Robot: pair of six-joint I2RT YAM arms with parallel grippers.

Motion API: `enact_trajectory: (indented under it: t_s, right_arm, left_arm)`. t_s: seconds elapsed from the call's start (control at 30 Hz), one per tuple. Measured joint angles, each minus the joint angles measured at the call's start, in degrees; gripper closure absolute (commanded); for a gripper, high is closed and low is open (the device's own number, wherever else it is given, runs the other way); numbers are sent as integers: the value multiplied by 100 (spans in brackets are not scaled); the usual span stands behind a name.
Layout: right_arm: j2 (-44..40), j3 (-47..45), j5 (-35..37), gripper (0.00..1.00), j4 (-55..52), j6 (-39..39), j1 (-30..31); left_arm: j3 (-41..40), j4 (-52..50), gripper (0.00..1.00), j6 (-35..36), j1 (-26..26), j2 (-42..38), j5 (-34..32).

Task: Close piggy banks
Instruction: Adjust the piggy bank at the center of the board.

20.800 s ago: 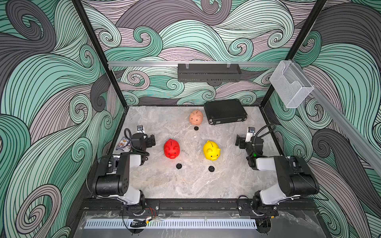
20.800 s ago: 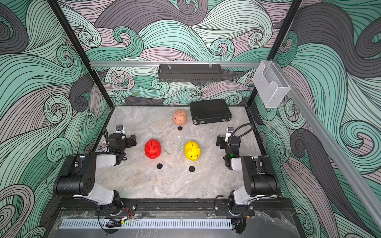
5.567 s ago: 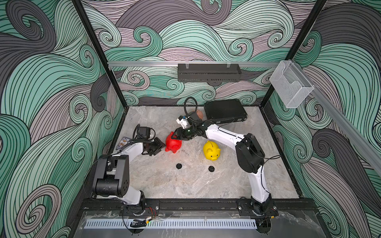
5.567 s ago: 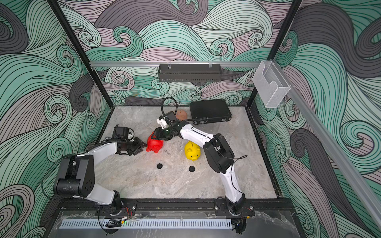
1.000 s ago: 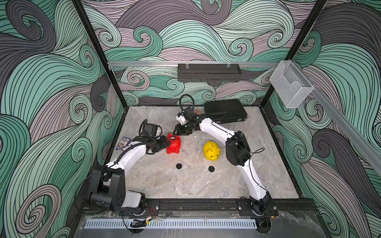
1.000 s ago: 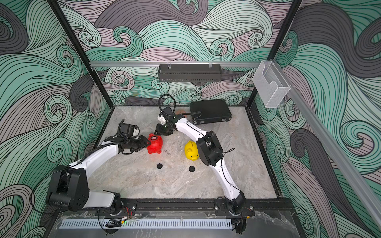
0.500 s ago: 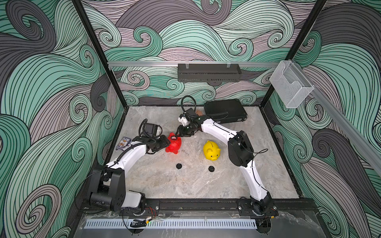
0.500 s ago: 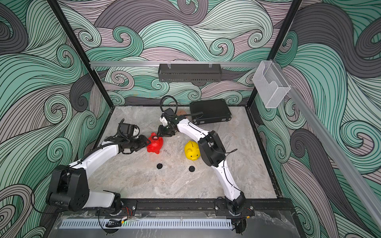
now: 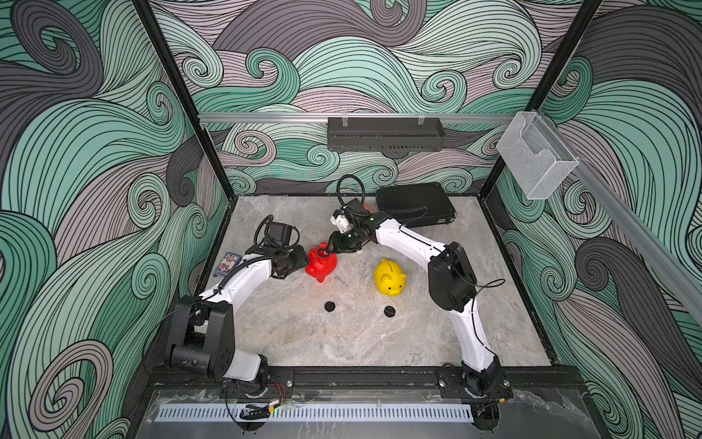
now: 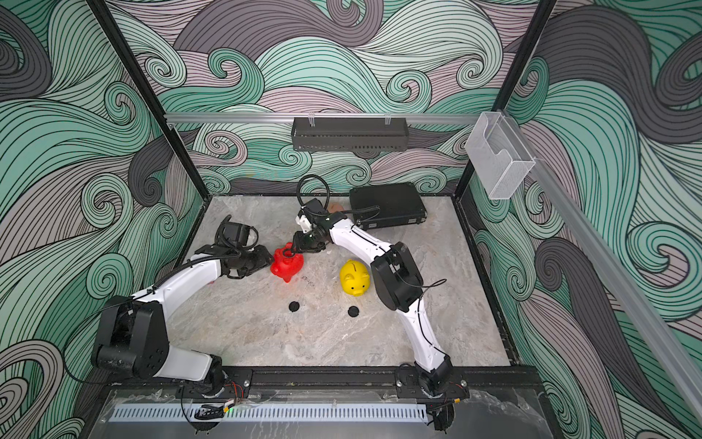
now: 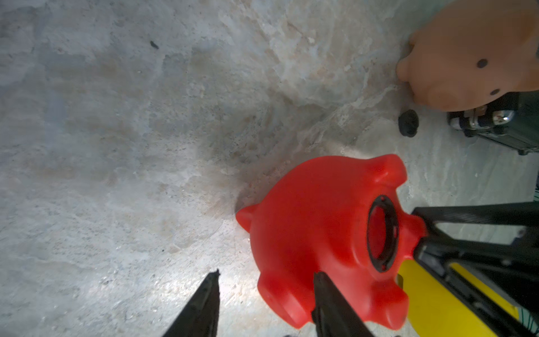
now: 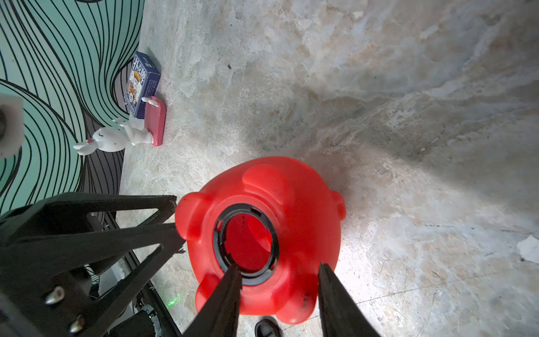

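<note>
The glossy red piggy bank lies belly-up at the surface's centre; right end effector part-open, both fingers outside the black-ringed round belly hole, around a stubby part beside it; left end effector released, at the pig's nine o'clock.

Red pig tipped, between left gripper and right gripper; yellow pig right, upright.

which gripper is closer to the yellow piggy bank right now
Right. The right gripper sits at the red piggy bank's belly hole, on the side facing the yellow piggy bank; the left gripper is beyond the red one.
</note>
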Motion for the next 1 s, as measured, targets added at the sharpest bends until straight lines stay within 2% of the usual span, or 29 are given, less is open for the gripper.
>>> enact_trajectory:
  t_s: [0.2,0.5,0.67,1.0]
  right_arm:
    - [7,201,2,69,-13,26,-122]
    - [234,424,-2,70,-11,24,-181]
    - [372,385,-22,80,-79,33,-155]
    - [212,66,-66,82,-4,-2,-177]
  left_arm:
    - [-361,74,55,-79,-2,-557,411]
    - [-610,144,58,-136,-4,-343,791]
    - [-597,214,58,-136,-4,-184,824]
    - [-382,208,60,-125,-2,160,756]
